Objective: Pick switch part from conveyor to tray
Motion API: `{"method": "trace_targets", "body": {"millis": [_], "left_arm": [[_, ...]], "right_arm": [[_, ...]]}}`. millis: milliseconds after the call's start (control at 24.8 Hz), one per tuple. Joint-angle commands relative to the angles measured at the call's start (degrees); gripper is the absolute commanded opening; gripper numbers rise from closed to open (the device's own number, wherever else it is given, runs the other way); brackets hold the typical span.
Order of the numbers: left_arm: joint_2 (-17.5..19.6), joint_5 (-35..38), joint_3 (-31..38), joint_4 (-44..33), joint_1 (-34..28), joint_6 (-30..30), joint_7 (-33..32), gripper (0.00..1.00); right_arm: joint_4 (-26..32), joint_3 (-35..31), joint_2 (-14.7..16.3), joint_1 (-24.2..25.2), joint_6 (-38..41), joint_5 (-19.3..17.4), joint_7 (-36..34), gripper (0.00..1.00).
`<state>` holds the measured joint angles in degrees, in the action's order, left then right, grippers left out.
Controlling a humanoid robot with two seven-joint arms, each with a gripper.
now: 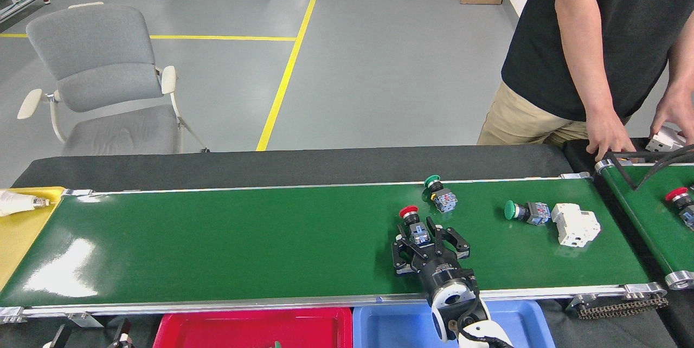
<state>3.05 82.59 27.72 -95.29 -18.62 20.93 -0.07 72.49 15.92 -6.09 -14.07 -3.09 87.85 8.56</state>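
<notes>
The red-capped switch part (413, 223) lies on the conveyor (217, 239), right of centre, with the right gripper (423, 235) over it, fingers closing on either side of its body. The left gripper is only partly in view. If the belt is carrying the part along, the fingers may close late and tip it. Along the bottom edge sit a red tray (249, 329) and a blue tray (401, 326). Further right lie a green-capped switch (438, 193), another green one (523, 211) touching a white breaker (576, 224), and a person's hand (608, 137) at the feeder belt.
</notes>
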Motion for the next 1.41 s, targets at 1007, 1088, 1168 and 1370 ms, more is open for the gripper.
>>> {"method": "trace_targets", "body": {"millis": [1007,1088,1168,1370], "left_arm": [[0.11,-0.23,1.20,-1.83,-0.45,-0.01,5.61,1.00],[0.20,-0.23,1.20,-1.91,-0.45,-0.01,5.26,1.00],[0.20,-0.23,1.20,-1.91,-0.37,-0.01,3.76,1.00],[0.29,-0.15,0.32,-1.83,0.60,-0.01,2.62,1.00]], "right_arm": [[28.85,-18.11,0.99,27.69,9.52,-6.99,-6.54,0.98],[28.85,-18.82,1.96,30.15,2.03,-6.99,-8.65,0.98],[28.85,-18.99,3.10,30.85,-0.87,-7.08,-8.91,0.98],[27.36,-18.73,3.54,26.90,-1.48,-6.29,-7.86,0.98]]}}
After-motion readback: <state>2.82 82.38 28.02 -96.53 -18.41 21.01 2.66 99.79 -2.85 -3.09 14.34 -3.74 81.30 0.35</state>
